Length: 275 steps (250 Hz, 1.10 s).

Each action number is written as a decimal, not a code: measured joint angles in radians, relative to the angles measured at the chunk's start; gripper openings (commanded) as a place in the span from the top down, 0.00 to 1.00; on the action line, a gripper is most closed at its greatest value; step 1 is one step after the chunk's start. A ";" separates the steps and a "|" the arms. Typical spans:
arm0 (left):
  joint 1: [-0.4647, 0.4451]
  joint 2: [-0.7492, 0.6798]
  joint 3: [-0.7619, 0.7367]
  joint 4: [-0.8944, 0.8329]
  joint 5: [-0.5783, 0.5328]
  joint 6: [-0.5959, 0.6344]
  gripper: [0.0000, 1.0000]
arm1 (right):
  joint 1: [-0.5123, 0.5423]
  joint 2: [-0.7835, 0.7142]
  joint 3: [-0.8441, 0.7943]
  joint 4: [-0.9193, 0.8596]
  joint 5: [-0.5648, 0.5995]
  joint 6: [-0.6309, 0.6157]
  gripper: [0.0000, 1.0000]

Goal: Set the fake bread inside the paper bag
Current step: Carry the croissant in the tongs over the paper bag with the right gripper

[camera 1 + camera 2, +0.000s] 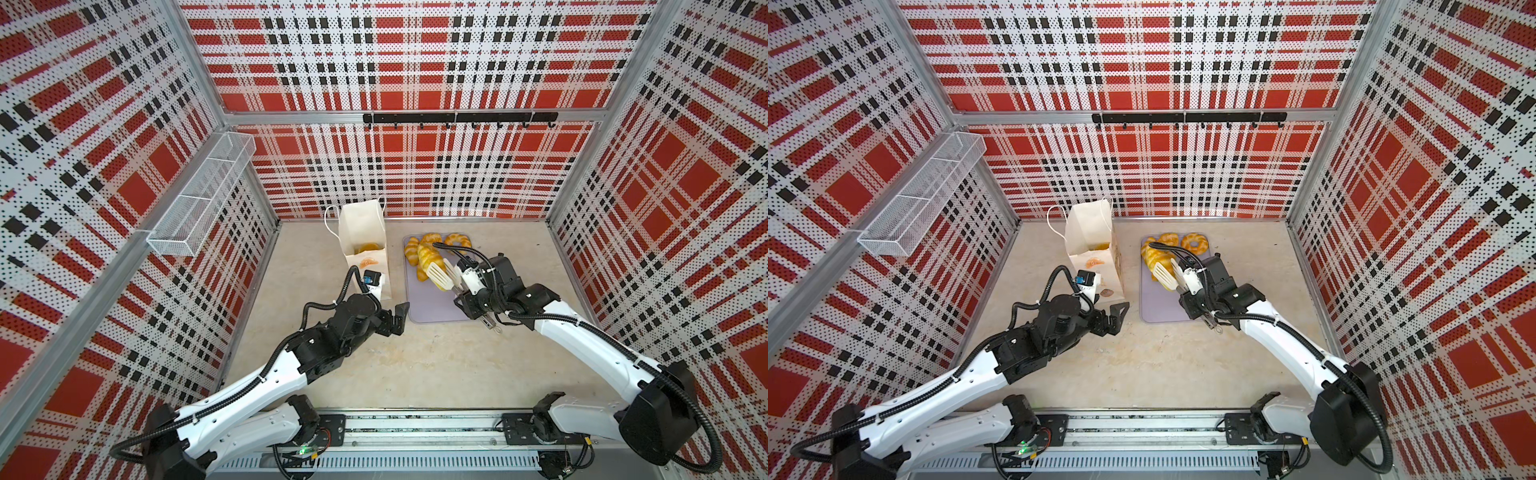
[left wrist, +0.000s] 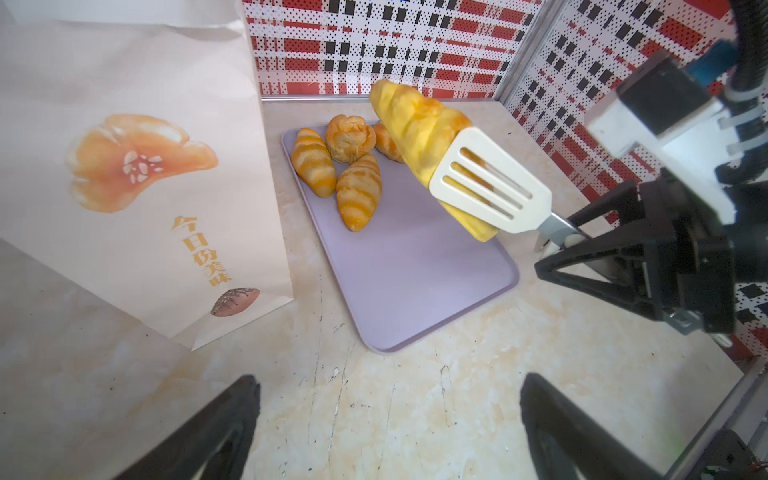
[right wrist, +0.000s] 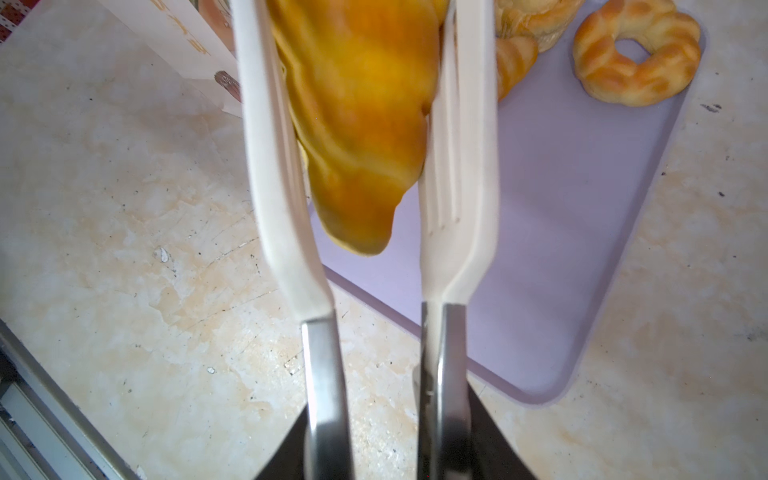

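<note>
While your right tool (image 3: 390,457) clamps tongs (image 2: 490,183) on a croissant (image 2: 415,120) over the tray (image 2: 415,282), your left tool (image 2: 390,386) gapes apart beside the paper bag (image 2: 145,249)

White tongs (image 2: 492,183) pinching a croissant (image 2: 415,124) above lilac tray (image 2: 415,270), paper bag (image 2: 166,83) beside

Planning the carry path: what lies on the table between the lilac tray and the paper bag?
Nothing: a bare strip of tabletop separates the tray from the paper bag, clearest in the left wrist view.
</note>
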 measured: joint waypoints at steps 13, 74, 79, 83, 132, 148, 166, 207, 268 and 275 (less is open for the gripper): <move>0.006 -0.005 0.000 -0.008 0.000 0.007 0.01 | 0.010 0.000 0.014 0.002 0.001 0.001 0.58; 0.053 -0.054 0.005 -0.074 0.000 0.035 0.01 | 0.050 0.013 0.097 0.015 -0.003 0.007 0.58; 0.058 -0.059 0.006 -0.079 0.000 0.037 0.01 | 0.052 0.015 0.103 0.017 -0.005 0.007 0.59; 0.061 -0.065 0.007 -0.082 0.000 0.038 0.01 | 0.055 0.018 0.109 0.020 -0.005 0.007 0.58; 0.114 -0.122 0.031 -0.122 0.005 0.051 0.00 | 0.077 0.048 0.162 0.033 -0.007 0.011 0.58; 0.132 -0.134 0.040 -0.132 0.010 0.055 0.01 | 0.084 0.055 0.177 0.034 -0.006 0.013 0.58; 0.154 -0.143 0.048 -0.142 0.019 0.063 0.01 | 0.092 0.061 0.194 0.036 -0.007 0.015 0.57; 0.196 -0.147 0.056 -0.154 0.045 0.072 0.01 | 0.115 0.075 0.243 0.046 -0.017 0.019 0.57; 0.253 -0.159 0.074 -0.161 0.074 0.077 0.01 | 0.166 0.157 0.344 0.081 -0.030 0.018 0.56; 0.260 -0.165 0.074 -0.162 0.076 0.077 0.01 | 0.172 0.168 0.356 0.084 -0.031 0.018 0.56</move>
